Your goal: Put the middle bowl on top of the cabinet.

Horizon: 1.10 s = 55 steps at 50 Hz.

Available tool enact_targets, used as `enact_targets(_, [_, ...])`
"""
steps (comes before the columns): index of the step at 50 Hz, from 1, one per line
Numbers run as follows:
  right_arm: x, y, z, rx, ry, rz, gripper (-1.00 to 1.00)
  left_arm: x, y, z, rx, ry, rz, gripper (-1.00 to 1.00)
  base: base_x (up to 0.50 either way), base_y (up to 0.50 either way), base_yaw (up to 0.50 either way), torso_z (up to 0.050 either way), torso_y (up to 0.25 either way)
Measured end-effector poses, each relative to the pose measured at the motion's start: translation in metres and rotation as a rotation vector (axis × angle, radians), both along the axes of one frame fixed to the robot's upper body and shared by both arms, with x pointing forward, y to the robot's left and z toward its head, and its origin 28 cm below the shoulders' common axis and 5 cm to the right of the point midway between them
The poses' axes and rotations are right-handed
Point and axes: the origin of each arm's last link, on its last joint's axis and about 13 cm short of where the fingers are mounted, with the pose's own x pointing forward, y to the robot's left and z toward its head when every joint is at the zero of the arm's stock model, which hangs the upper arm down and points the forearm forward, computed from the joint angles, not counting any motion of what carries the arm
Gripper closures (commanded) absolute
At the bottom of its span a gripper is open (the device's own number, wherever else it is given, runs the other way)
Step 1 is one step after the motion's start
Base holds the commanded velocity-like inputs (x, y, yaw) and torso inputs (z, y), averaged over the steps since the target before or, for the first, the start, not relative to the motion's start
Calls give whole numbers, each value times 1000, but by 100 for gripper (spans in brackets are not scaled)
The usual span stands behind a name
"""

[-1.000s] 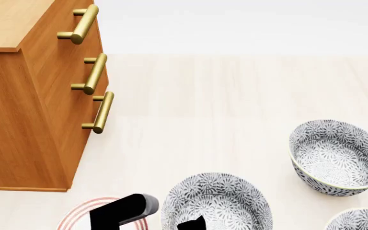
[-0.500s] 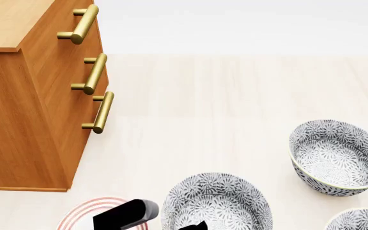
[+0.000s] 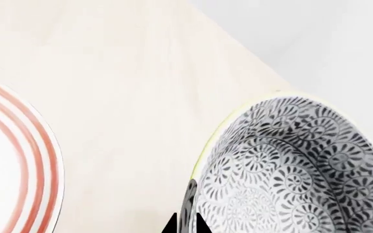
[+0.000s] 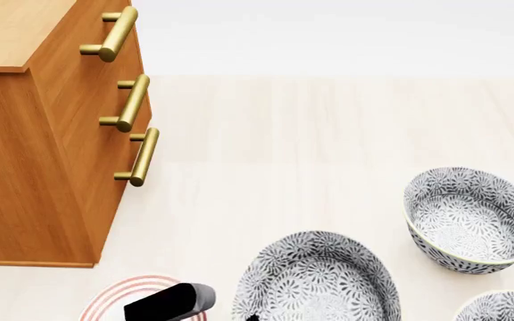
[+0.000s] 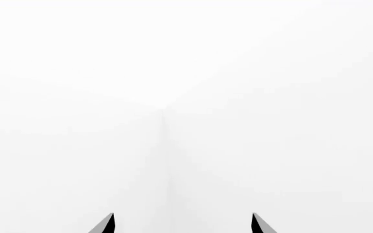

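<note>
No readable text, labels, brands, numbers or signs in any view. Middle bowl [image 4: 318,281] carries only dense dark-grey floral pattern, no lettering. Cabinet [image 4: 34,154] shows plain wood grain and brass bar handles, no markings. Plate [image 3: 11,160] bears red rings only.
</note>
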Motion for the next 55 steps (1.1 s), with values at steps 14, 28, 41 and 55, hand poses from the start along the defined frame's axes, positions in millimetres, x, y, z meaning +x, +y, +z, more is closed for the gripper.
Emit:
enact_targets(14, [0,1,0,-3,-6,1,-100,-3,2,13,16,-112,7,100,0,0,0,33,-169])
enact_targets(28, [1,2,-1,-4,-12,1,-100,-4,4,24,34,-188,14,100,0,0,0,38,-193])
enact_targets(41, [1,3,-1,-6,-16,2,-100,-8,6,37,13,-269,20,100,0,0,0,9,-18])
enact_targets(55, [1,3,0,-10,-22,3,-100,-17,10,61,-39,-421,21,100,0,0,0,42,85])
